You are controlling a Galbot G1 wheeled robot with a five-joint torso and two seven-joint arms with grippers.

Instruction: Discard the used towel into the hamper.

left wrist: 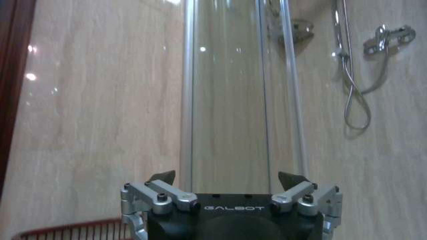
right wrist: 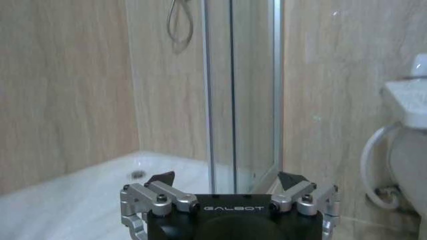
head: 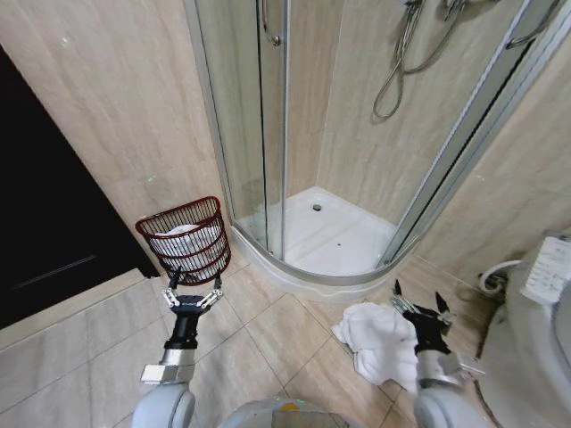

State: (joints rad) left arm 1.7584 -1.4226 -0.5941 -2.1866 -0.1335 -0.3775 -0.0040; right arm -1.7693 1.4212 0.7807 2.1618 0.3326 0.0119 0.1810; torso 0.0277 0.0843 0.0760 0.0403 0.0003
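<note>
A crumpled white towel (head: 379,343) lies on the beige tiled floor (head: 268,334) before the curved glass shower enclosure (head: 268,134), just beside the right gripper (head: 419,303), fingers wide and empty. The round red-brown wire hamper (head: 187,239) stands against the wall, white cloth inside, near the left gripper (head: 192,290), fingers wide. Both wrists read "GALBOT". A white toilet (head: 535,330) stands at the right.

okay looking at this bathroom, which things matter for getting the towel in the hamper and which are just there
Job:
towel on the floor tiles
hamper, white cloth already inside
left end effector, open
right end effector, open, by the towel

Just there:
shower enclosure
shower hose
toilet
</note>
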